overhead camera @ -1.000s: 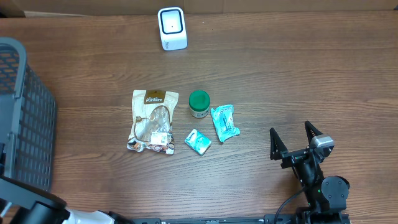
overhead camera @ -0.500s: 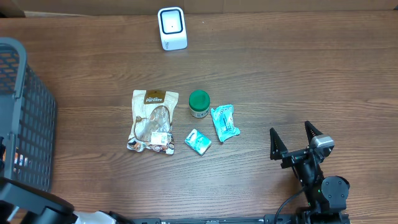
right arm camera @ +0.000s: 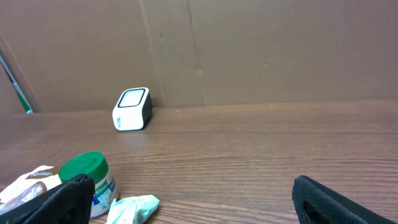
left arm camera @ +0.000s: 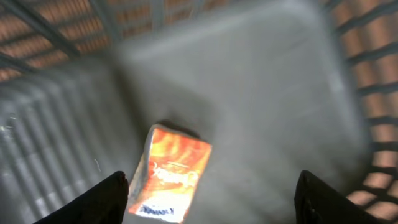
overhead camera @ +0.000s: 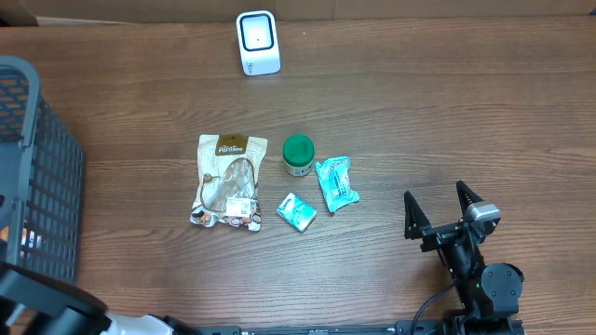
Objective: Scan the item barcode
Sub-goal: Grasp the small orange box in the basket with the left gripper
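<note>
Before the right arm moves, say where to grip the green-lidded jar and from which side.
Probably from above, fingers across the lid of the green-lidded jar: it stands upright, round, with the snack bag and teal packet close beside it.

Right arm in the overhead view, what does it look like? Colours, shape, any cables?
The right arm is mostly matte black. Its jaws are two tapered, ribbed black fingers. A small grey block sits beside one jaw, a round black joint housing lies behind it, and a thin black cable loops off near the base.
</note>
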Motion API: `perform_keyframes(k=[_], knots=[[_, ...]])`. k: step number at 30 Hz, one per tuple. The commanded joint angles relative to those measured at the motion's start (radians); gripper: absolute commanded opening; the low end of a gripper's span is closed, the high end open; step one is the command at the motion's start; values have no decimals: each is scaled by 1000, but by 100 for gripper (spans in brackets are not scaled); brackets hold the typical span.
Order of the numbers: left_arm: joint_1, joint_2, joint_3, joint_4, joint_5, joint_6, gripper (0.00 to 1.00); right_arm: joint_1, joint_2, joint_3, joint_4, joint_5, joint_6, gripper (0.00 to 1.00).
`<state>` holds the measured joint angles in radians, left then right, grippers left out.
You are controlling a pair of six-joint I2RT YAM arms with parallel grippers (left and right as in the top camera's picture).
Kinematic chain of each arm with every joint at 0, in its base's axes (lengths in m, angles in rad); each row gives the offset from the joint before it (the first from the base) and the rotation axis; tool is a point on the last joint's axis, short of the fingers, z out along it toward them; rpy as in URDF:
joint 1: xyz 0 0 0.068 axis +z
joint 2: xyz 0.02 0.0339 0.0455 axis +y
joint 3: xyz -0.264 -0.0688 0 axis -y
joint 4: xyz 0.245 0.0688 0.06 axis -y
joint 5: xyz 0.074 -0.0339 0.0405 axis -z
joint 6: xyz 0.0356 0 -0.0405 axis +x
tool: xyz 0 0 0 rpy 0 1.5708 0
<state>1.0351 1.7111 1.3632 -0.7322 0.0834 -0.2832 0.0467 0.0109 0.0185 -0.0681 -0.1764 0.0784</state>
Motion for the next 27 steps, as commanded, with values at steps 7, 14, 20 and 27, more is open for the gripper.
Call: perform_keyframes(k=[7, 14, 20, 27], knots=[[-4, 180, 1, 16, -53, 167, 75, 5, -8, -11, 6, -1, -1, 100], [-9, 232, 1, 35, -49, 195, 77, 5, -8, -11, 6, -1, -1, 100], [-42, 296, 1, 16, -50, 228, 37, 5, -8, -11, 6, -1, -1, 100], [-56, 252, 98, -79, -10, 177, 4, 5, -8, -11, 6, -1, -1, 100]])
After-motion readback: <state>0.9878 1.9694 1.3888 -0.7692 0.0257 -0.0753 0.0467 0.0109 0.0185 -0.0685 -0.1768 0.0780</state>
